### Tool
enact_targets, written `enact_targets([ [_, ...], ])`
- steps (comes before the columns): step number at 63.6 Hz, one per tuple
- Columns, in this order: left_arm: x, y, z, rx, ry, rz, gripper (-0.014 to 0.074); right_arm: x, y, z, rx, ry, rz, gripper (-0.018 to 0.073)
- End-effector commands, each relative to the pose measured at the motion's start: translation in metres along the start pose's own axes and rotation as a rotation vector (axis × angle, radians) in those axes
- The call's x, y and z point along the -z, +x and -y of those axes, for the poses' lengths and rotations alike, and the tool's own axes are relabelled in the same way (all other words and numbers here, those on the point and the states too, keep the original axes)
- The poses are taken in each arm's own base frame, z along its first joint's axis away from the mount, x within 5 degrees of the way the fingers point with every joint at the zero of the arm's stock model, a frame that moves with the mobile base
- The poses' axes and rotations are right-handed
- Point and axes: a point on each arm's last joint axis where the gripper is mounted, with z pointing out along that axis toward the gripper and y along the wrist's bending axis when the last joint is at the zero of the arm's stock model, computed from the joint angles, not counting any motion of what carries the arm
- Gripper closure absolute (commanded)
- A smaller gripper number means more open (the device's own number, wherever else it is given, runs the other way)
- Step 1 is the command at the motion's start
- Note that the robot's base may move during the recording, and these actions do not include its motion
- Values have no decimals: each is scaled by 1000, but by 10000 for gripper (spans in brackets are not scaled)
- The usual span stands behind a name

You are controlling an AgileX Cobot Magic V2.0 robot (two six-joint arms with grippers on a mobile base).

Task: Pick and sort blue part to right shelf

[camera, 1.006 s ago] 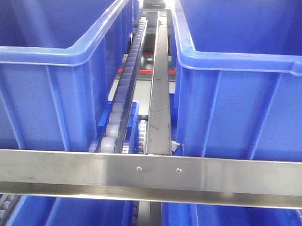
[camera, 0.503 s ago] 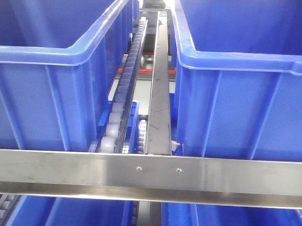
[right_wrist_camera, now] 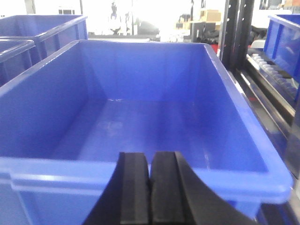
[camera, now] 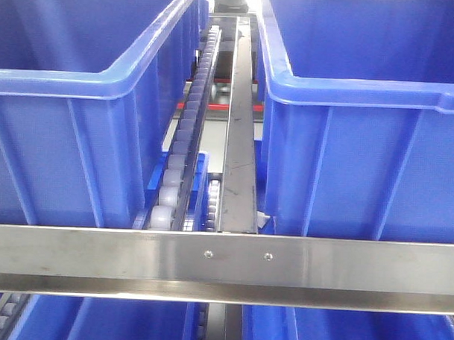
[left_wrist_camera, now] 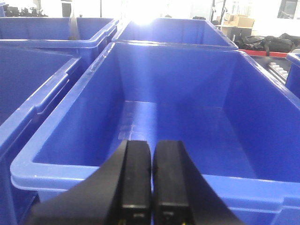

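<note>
- Front view: two large blue plastic bins sit side by side on the upper level, the left bin (camera: 72, 105) and the right bin (camera: 370, 123), well apart.
- Between them run one white roller track (camera: 185, 139) and one flat steel rail (camera: 239, 140), just beside each other.
- One brushed steel crossbar (camera: 223, 267) with two screws spans the frame below the bins; parts of more blue bins show beneath it.
- Left wrist view: the left gripper (left_wrist_camera: 151, 180) hangs over the near rim of an open blue bin (left_wrist_camera: 197, 65), its black jaws pressed together with nothing between them.
- Right wrist view: the right gripper (right_wrist_camera: 150, 187) hangs over another blue bin (right_wrist_camera: 140, 61), jaws likewise together and bare.
- The blue part shows in none of the views.
</note>
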Motion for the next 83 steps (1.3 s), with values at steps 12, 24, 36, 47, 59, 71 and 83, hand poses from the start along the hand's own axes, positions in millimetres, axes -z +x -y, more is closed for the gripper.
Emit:
enact_targets([
  [12,0,-16,0,14,-2,102,472,13,2,3,15,51,138,529],
  [24,0,-16,0,14,-2,102,472,14,1,3,15,51,154,529],
  [36,0,-16,0,14,-2,102,472,14,0,3,15,50,168,529],
  [47,0,-16,0,14,-2,102,472,14,0,3,15,50,167,529],
  [59,0,-16,0,14,-2,102,472,14,0,3,15,50,167,529],
  [71,-1,-13,0,13,-3,93,472,14,0,3,15,50,167,529],
  [83,8,-5,2,-110,25,115,472,14,0,3,15,50,167,529],
])
